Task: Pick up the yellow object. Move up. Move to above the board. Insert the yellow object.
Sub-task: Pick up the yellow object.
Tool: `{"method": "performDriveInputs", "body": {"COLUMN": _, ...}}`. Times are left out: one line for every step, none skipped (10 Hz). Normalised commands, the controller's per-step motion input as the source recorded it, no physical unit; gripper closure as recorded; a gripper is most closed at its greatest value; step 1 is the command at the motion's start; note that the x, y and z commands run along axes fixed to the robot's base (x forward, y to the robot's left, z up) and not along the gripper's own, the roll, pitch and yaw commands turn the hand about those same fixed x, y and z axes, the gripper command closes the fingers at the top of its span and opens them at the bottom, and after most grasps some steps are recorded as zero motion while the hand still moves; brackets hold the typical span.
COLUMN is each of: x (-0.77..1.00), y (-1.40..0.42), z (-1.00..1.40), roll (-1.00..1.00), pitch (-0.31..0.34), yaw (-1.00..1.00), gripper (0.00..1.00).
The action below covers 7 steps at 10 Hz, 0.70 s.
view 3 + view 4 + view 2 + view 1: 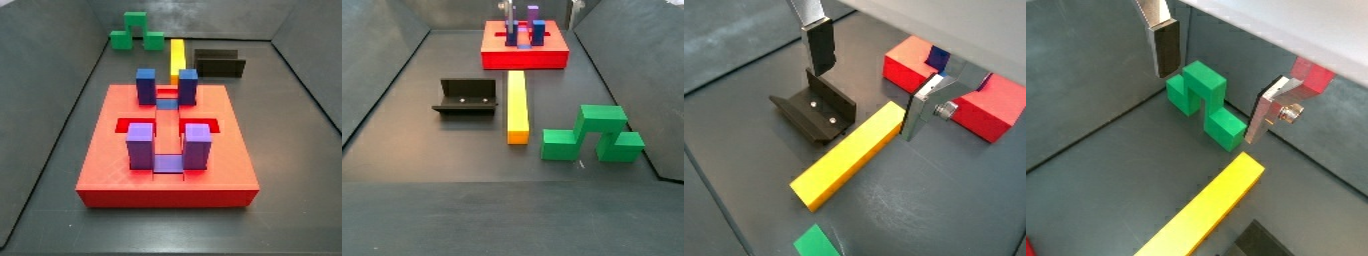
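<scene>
The yellow object (516, 105) lies flat on the dark floor, lengthways between the fixture and the green blocks. It also shows in both wrist views (1207, 215) (851, 155) and in a side view (177, 52). The board (107, 150) is a red slab with four blue-purple posts; it lies past one end of the bar (496, 55), and its red edge shows in a wrist view (909, 65). My gripper (871, 80) (1213, 80) hangs high above the floor, open and empty, roughly above the bar. Its fingertips (508, 10) show at the picture's upper edge.
The fixture (466, 97) stands beside the bar (815, 110) (218, 62). Green blocks (589, 135) sit on the bar's other side (1200, 90) (134, 25). Grey walls enclose the floor.
</scene>
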Motion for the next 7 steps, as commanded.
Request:
{"method": "performDriveInputs", "body": {"x": 0.0, "y": 0.0, "z": 0.0, "roll": 0.0, "pitch": -0.006, "yaw": 0.0, "gripper": 0.0}}
{"method": "performDriveInputs", "body": {"x": 0.02, "y": 0.0, "z": -0.02, "roll": 0.0, "pitch": -0.014, "yaw": 0.0, "gripper": 0.0}}
{"method": "performDriveInputs", "body": {"x": 0.12, "y": -0.04, "z": -0.03, "roll": 0.0, "pitch": 0.0, "yaw": 0.0, "gripper": 0.0}}
{"method": "performDriveInputs", "body": {"x": 0.12, "y": -0.05, "z": -0.01, "roll": 0.0, "pitch": 0.0, "yaw": 0.0, "gripper": 0.0}}
{"method": "performDriveInputs", "body": {"x": 0.12, "y": -0.03, "z": 0.0, "roll": 0.0, "pitch": 0.0, "yaw": 0.0, "gripper": 0.0}}
{"method": "performDriveInputs", "body": {"x": 0.03, "y": 0.0, "z": 0.0, "roll": 0.0, "pitch": 0.013, "yaw": 0.0, "gripper": 0.0}}
{"method": "performDriveInputs", "body": {"x": 0.0, "y": 0.0, "z": 0.0, "roll": 0.0, "pitch": 0.004, "yaw": 0.0, "gripper": 0.0}}
